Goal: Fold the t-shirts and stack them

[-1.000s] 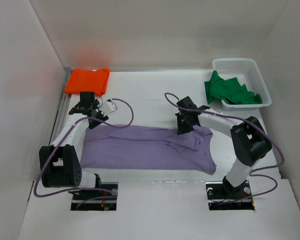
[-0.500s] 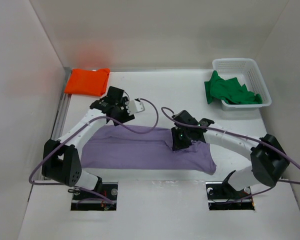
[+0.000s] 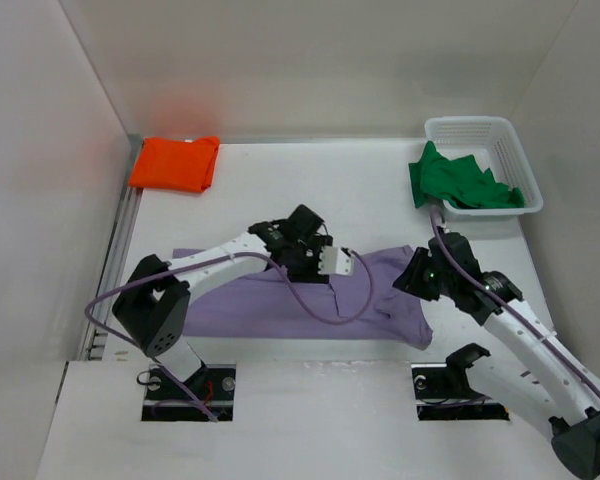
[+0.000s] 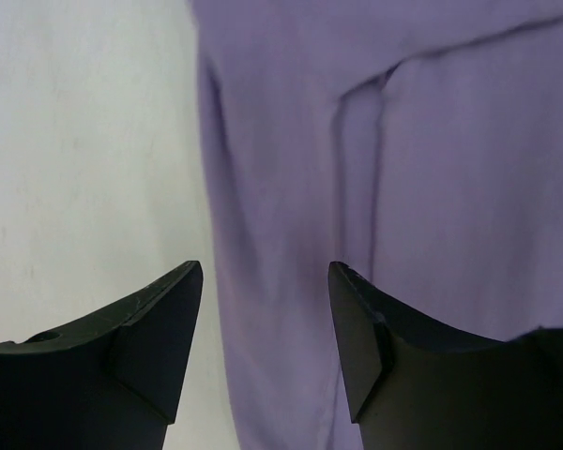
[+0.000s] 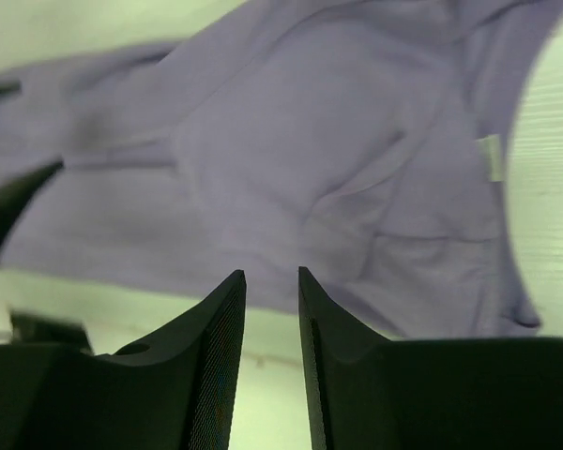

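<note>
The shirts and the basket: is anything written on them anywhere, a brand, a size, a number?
No text can be read in any view.
The pale tag on the lavender shirt: too blurred to read.
The orange shirt, the green shirt and the basket: no lettering shows.

Pale lavender cloth t-shirt [image 3: 230, 300]: soft, matt, faintly creased. Bright orange cloth t-shirt [image 3: 176, 163], green cloth t-shirt [image 3: 458, 182]: matt too. White lattice basket [image 3: 470, 122]: plastic, slight sheen. White table [image 3: 310, 190]: smooth, matt. Left gripper [image 4: 263, 281] fingers [image 4: 150, 328]: black, smooth, dull plastic look.
</note>
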Controlling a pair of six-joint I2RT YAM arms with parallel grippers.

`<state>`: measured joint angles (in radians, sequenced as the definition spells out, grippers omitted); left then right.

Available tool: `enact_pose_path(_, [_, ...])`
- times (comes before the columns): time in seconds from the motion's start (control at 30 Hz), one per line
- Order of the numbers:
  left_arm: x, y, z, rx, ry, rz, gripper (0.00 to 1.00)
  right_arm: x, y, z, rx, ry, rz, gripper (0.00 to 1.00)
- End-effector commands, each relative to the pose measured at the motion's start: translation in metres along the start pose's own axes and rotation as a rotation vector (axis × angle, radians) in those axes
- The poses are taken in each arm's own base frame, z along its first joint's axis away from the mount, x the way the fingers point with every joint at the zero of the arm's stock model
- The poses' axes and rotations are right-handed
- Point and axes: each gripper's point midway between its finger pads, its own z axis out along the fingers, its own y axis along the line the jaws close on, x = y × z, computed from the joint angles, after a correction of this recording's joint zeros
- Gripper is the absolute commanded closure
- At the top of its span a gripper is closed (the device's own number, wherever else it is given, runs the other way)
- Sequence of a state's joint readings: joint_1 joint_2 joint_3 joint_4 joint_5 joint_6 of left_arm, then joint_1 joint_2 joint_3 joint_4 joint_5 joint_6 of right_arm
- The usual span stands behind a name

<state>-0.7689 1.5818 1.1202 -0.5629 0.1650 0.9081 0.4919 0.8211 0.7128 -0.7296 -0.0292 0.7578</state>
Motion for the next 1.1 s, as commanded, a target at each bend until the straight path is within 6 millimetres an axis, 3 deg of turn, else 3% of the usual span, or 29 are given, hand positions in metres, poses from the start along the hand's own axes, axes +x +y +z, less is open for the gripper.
enact_pose_path(0.0, [-0.048, -0.006, 0.023, 0.025, -0.122, 0.168, 0.46, -0.009, -0.025, 0.018, 0.1, -0.05, 0.075, 0.66])
enact_pose_path(0.07, [-0.066, -0.016, 0.031, 0.053, -0.164, 0.253, 0.46, -0.011, -0.028, 0.029, 0.119, -0.047, 0.067, 0.66])
enact_pose_path(0.2, [-0.088, -0.044, 0.037, 0.151, -0.25, 0.352, 0.47, 0.006, -0.023, 0.047, 0.133, 0.017, 0.005, 0.64])
enact_pose_path(0.37, [-0.092, -0.057, 0.04, 0.195, -0.285, 0.337, 0.51, 0.022, -0.023, 0.053, 0.147, 0.052, -0.023, 0.6])
enact_pose_path(0.57, [-0.075, -0.062, 0.037, 0.186, -0.251, 0.249, 0.53, 0.038, -0.013, 0.067, 0.161, 0.105, -0.087, 0.6])
enact_pose_path(0.93, [-0.018, -0.053, 0.009, 0.153, -0.173, 0.089, 0.54, 0.036, -0.002, 0.084, 0.276, 0.132, -0.24, 0.57])
enact_pose_path(1.07, [-0.013, -0.054, 0.007, 0.151, -0.168, 0.079, 0.54, 0.042, -0.012, 0.087, 0.319, 0.166, -0.266, 0.6])
